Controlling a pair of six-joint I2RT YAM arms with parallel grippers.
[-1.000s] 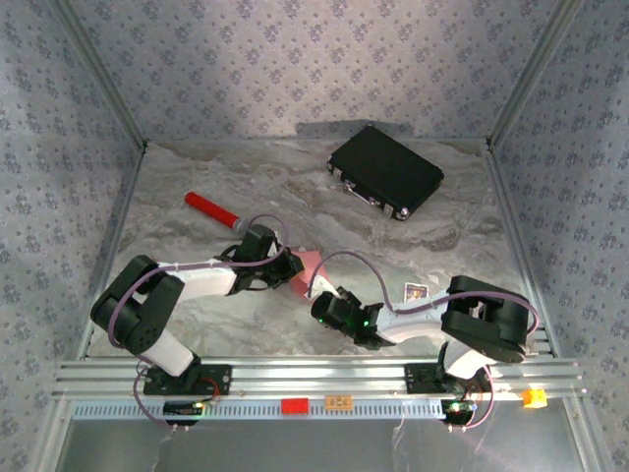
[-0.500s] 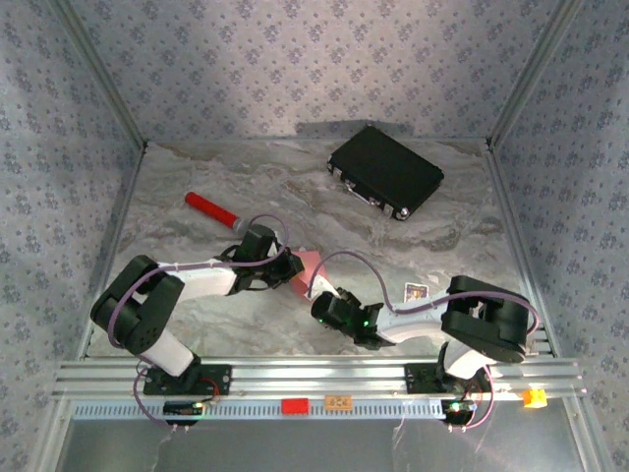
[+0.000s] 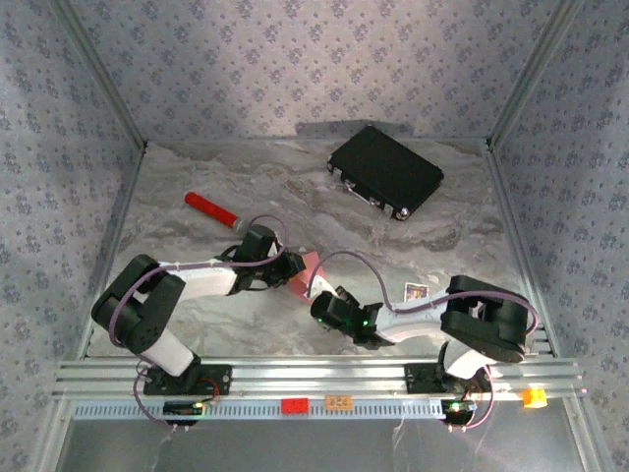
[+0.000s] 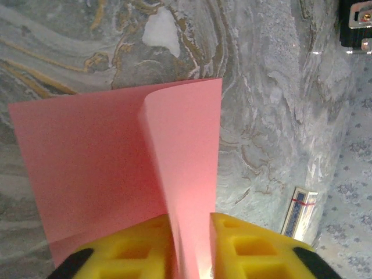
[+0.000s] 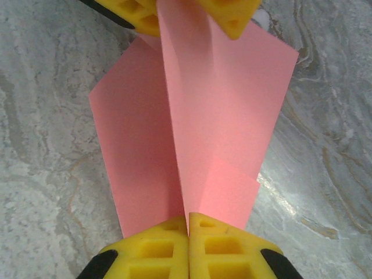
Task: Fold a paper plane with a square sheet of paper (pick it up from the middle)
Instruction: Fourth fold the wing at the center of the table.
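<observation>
Pinching the raised middle ridge of the pink sheet of paper (image 5: 226, 99), the right end effector (image 5: 188, 224) has its yellow fingers (image 5: 154, 250) pressed together on it. Opposite, the left end effector (image 4: 189, 226) straddles the same ridge, fingers a little apart with paper between them. The sheet's flaps spread over the marbled desk (image 5: 46, 133) between the two arms. A printed card (image 3: 415, 292) lies near the right arm; a black case (image 3: 384, 172) and a red cylinder (image 3: 211, 209) sit well apart, farther back.
</observation>
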